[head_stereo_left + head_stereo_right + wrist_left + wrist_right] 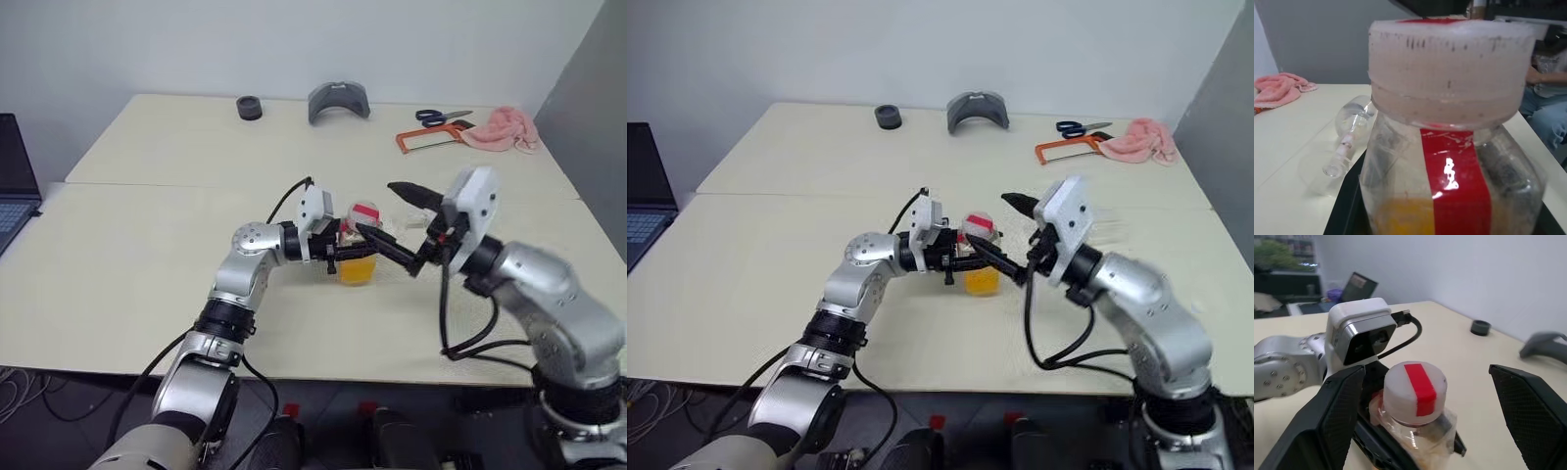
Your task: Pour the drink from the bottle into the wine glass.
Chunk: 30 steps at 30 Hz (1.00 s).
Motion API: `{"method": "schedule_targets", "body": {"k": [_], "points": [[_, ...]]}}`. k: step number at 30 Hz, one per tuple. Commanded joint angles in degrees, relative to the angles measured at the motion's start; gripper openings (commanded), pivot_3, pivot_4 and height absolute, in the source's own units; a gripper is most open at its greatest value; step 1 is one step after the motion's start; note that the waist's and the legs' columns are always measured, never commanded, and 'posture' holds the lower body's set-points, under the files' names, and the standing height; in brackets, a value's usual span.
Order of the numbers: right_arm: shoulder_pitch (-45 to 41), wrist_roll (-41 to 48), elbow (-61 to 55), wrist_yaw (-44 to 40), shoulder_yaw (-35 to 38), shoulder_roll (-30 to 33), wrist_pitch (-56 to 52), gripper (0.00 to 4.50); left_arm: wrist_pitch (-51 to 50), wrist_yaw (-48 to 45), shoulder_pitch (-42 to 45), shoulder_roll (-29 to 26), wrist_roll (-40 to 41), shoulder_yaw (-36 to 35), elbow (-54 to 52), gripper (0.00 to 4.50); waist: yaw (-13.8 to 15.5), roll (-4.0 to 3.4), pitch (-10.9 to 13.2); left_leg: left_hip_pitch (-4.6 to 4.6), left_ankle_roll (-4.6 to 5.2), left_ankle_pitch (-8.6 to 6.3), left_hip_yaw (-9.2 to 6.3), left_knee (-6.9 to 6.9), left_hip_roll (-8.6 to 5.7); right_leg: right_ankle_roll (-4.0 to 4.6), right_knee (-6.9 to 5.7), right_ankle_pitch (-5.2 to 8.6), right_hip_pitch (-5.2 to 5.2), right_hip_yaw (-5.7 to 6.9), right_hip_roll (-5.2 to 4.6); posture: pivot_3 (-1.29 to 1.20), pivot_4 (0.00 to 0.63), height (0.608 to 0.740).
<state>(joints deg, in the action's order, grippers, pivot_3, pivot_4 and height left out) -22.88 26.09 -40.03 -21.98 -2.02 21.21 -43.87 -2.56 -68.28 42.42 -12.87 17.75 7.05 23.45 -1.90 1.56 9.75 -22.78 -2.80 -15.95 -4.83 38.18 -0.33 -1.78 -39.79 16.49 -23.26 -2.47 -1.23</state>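
Here, left pincer clamped on the bottle, right pincer wide apart around its cap.

place: lab/workshop | cues: plain pale counter; laptop; hacksaw; scissors; bare grey walls

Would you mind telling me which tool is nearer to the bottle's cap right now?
Right. The right tool is open with its fingers either side of the cap. The left tool is shut on the bottle below the cap.
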Motion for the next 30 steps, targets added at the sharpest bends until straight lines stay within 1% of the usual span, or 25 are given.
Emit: {"method": "schedule_targets", "body": {"k": [1, 4, 8, 11, 14, 18, 19, 20, 22, 25, 27, 30], "points": [[0.43, -2.72, -3.84, 5.95, -3.27, -2.51, -1.25, 4.34, 1.77, -0.09, 1.88, 0.66, 0.51, -0.61, -0.29, 1.69, 0.02, 0.00, 0.00, 0.00, 0.01, 0.00, -0.02, 0.00, 0.00, 0.00, 0.00, 0.00, 0.00, 0.02, 0.01, 0.00, 0.150, 0.740], [0.25, -5.04, -2.75, 8.24, -4.58, -3.76, -0.76, 4.34, 1.95, -0.52, 2.19, 0.89, 0.44, -0.29, 0.18, 1.69, 0.03, 0.00, 0.00, -0.01, 0.00, 0.00, -0.02, 0.00, -0.05, 0.00, 0.01, 0.00, 0.00, 0.03, 0.03, 0.00, 0.150, 0.740], [-0.56, -8.26, -0.60, 9.30, -5.47, -3.48, 0.29, 4.34, 2.41, -0.83, 2.49, 1.12, 0.26, -0.18, 0.91, 1.69, 0.01, 0.00, 0.00, 0.00, 0.01, 0.00, -0.01, 0.00, -0.07, 0.00, 0.01, 0.00, 0.00, 0.04, 0.04, 0.00, 0.150, 0.740], [-0.93, -8.87, 0.31, 9.44, -5.06, -4.38, 1.12, 4.34, 2.90, -1.17, 2.62, 1.18, -0.06, -0.02, 1.28, 1.69, -0.03, -0.01, 0.00, 0.01, 0.05, -0.02, 0.01, -0.01, -0.09, 0.00, 0.01, 0.00, 0.00, 0.03, 0.07, 0.00, 0.150, 0.740], [-0.89, -9.25, 0.78, 9.08, -5.27, -4.60, 1.38, 3.79, 3.09, -1.28, 2.57, 1.19, -0.14, -0.10, 1.46, 1.69, -0.02, 0.00, 0.00, 0.01, 0.06, -0.03, -0.01, -0.03, -0.08, 0.01, 0.02, 0.00, 0.00, 0.04, 0.08, 0.00, 0.150, 0.740], [-0.60, -8.79, 0.85, 8.22, -5.24, -5.13, 1.97, 2.50, 3.45, -1.49, 2.31, 0.98, -0.39, -0.15, 1.64, 1.69, -0.03, 0.00, 0.00, 0.01, 0.07, -0.03, -0.01, -0.03, -0.09, 0.01, 0.03, 0.00, 0.00, 0.04, 0.08, 0.00, 0.150, 0.740], [-0.40, -8.65, 0.74, 7.88, -5.27, -5.18, 2.21, 2.10, 3.47, -1.54, 2.21, 0.91, -0.44, -0.17, 1.61, 1.69, -0.03, 0.00, 0.00, 0.01, 0.06, -0.03, -0.01, -0.03, -0.08, 0.01, 0.02, 0.00, 0.00, 0.05, 0.08, 0.00, 0.150, 0.740], [-0.22, -8.51, 0.63, 7.35, -5.43, -5.02, 2.56, 1.88, 3.50, -1.61, 2.12, 0.84, -0.48, -0.21, 1.63, 1.69, -0.02, 0.00, 0.00, 0.00, 0.07, -0.03, -0.01, -0.03, -0.08, 0.00, 0.03, 0.00, 0.00, 0.05, 0.08, 0.00, 0.150, 0.740], [0.08, -7.60, 0.54, 5.42, -5.69, -4.72, 3.90, 1.88, 3.44, -1.89, 2.00, 0.64, -0.56, -0.15, 1.71, 1.69, -0.02, 0.00, 0.00, 0.00, 0.07, -0.03, -0.01, -0.03, -0.08, 0.00, 0.03, 0.00, 0.00, 0.04, 0.07, 0.00, 0.150, 0.740], [-0.67, -4.15, 1.58, -4.58, -6.23, -1.07, 8.62, 1.88, 2.83, -3.82, 1.84, -0.07, -0.22, 0.34, 1.66, 1.69, -0.01, 0.00, 0.00, 0.00, 0.07, -0.03, 0.00, -0.03, -0.09, 0.00, 0.04, 0.00, 0.00, 0.04, 0.08, 0.00, 0.150, 0.740], [-4.25, -1.37, 6.38, -17.13, -6.07, 5.03, 11.88, 1.88, 1.89, -6.43, 1.84, -1.05, 0.20, 0.78, 1.35, 1.69, -0.09, -0.04, 0.03, 0.01, 0.08, -0.04, 0.05, -0.02, -0.12, 0.00, 0.05, 0.00, 0.02, 0.05, 0.08, 0.00, 0.150, 0.740], [-9.80, 1.90, 13.12, -28.95, -6.41, 10.20, 13.58, 1.88, 1.10, -8.40, 2.27, -1.83, 0.63, 0.91, 1.37, 1.68, -0.21, -0.07, 0.05, 0.03, 0.10, -0.04, 0.15, -0.03, -0.09, 0.00, 0.11, 0.00, 0.06, 0.11, 0.15, 0.00, 0.150, 0.740]]}}
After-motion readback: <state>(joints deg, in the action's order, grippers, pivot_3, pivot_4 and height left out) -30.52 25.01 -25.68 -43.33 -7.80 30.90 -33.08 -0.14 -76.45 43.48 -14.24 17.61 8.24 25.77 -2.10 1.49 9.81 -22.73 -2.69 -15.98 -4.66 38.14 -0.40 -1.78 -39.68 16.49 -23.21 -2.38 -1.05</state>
